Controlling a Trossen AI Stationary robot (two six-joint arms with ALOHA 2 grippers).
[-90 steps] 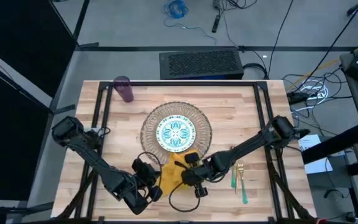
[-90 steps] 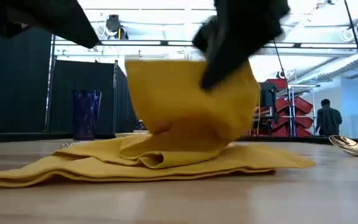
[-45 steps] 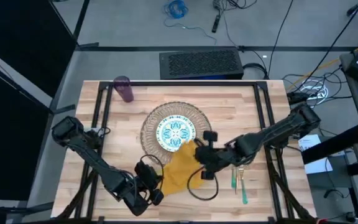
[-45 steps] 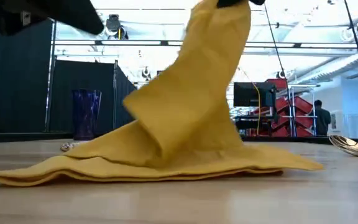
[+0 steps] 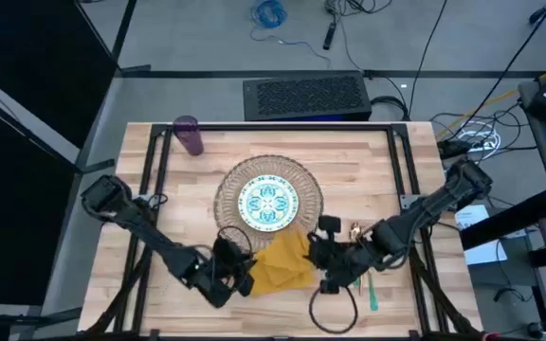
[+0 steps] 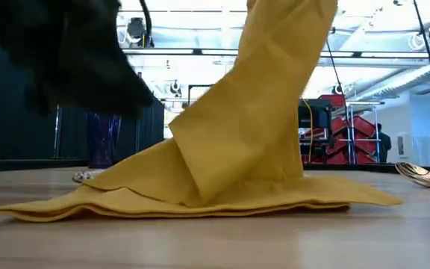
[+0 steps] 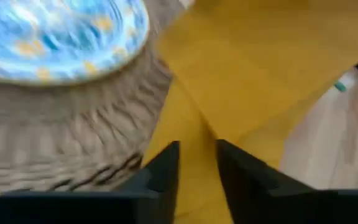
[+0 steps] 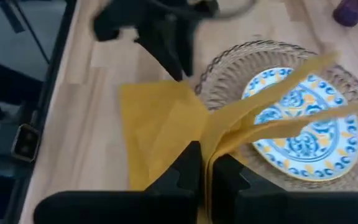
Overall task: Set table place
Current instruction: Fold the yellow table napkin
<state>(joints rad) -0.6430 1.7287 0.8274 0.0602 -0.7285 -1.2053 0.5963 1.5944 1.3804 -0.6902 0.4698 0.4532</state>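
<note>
Looking down on the table (image 5: pixel 387 161), you have the woven straw mat (image 5: pixel 238 182) just behind its middle, with the teal-patterned plate (image 5: pixel 268 203) resting centred on it and nothing on the plate. The purple cup (image 5: pixel 190 134) stands upright at about 10 o'clock from the mat, well apart from it, near the far left corner; you cannot tell from these views whether anything is in it.

The yellow napkin (image 5: pixel 278 262) lies at 6 o'clock from the plate, just off the mat's near edge. In the low view most of the cloth is spread flat on the wood while one part rises steeply in a tall fold (image 6: pixel 260 104).

Your right gripper (image 5: pixel 317 248) sits at 3 o'clock from the napkin, at its right edge. In its wrist view the fingers (image 8: pixel 188 168) stand close together with a raised fold of yellow cloth pinched between them, so it is holding the napkin.

Your left gripper (image 5: pixel 240 270) is at 9 o'clock from the napkin, at its left edge. In its wrist view the fingers (image 7: pixel 166 165) stand a narrow gap apart above the cloth, with nothing gripped that you can see.

The fork (image 5: pixel 357 275) and spoon (image 5: pixel 372 292) lie at 3 o'clock from the napkin, partly under the right arm.
</note>
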